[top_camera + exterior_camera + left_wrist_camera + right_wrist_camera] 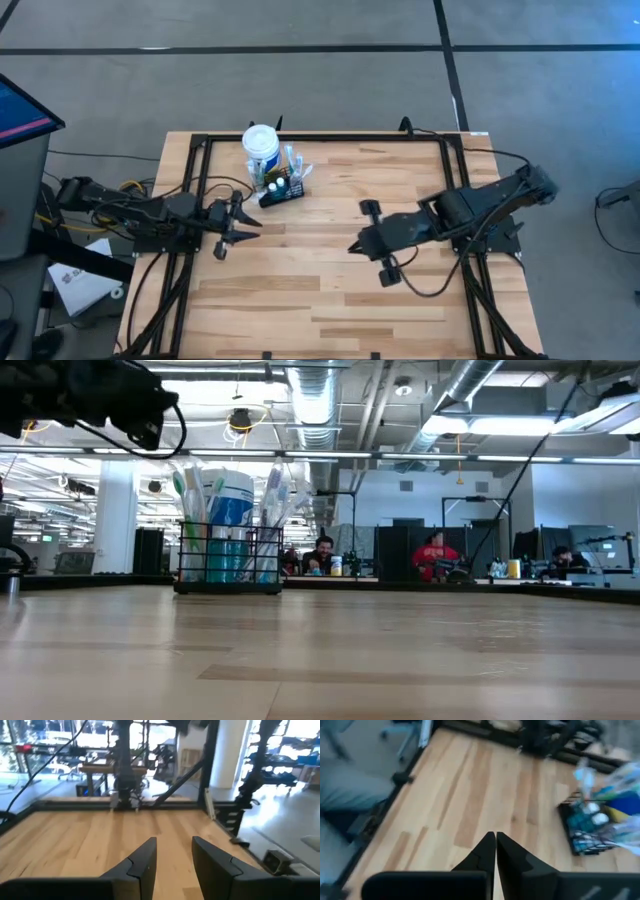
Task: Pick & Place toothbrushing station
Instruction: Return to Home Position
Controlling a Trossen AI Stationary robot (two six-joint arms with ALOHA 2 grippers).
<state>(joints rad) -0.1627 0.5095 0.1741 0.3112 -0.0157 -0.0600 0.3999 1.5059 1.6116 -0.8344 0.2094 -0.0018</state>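
Note:
The toothbrushing station (284, 187) is a small black wire caddy with toothbrushes and tubes standing in it. It rests by its base on the wooden table, far left of centre; the low view shows it too (229, 567). A white blue-labelled tub (262, 143) stands at its far end. My left gripper (250, 228) is open and level, just near and left of the caddy, with nothing between its fingers (172, 865). My right gripper (353, 247) is shut on nothing and hangs above mid-table, to the right of the caddy (587, 827).
A black metal frame (320, 137) runs along the table's far edge and down both sides. A loose cable (430, 285) hangs under the right arm. A monitor (20, 115) and papers lie off the table's left. Bare wood stretches across the near half.

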